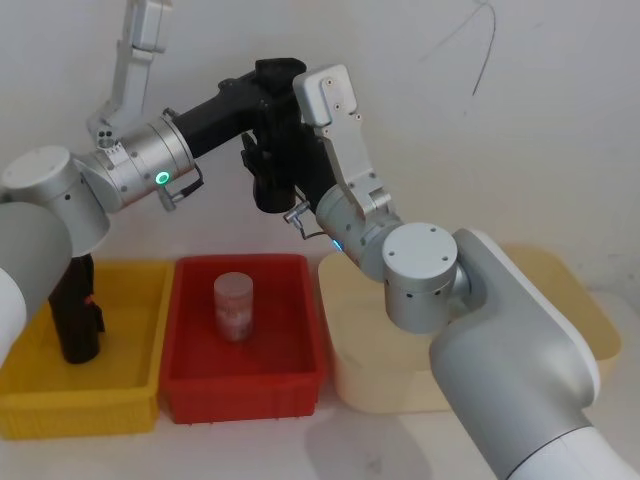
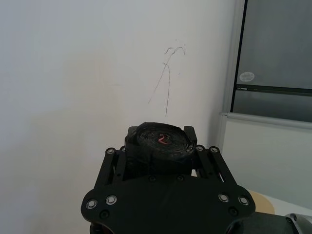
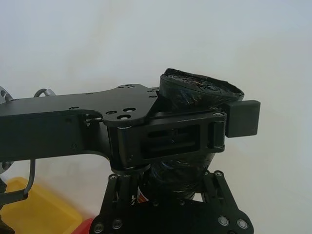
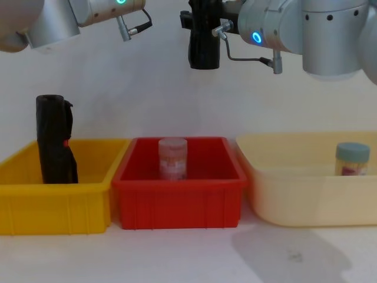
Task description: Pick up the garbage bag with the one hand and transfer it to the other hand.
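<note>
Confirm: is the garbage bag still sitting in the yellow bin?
No: the garbage bag hangs high above the red bin, between the left gripper and right gripper.

Both arms are silver-grey with rounded joint caps. The left tool (image 1: 262,150) is black, behind a green glowing ring; the right tool (image 1: 285,140) – black plates dotted with silver screws – has a blue ring and a grey cable.

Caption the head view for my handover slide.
Both grippers, left and right, clamp the garbage bag above the red bin.
</note>
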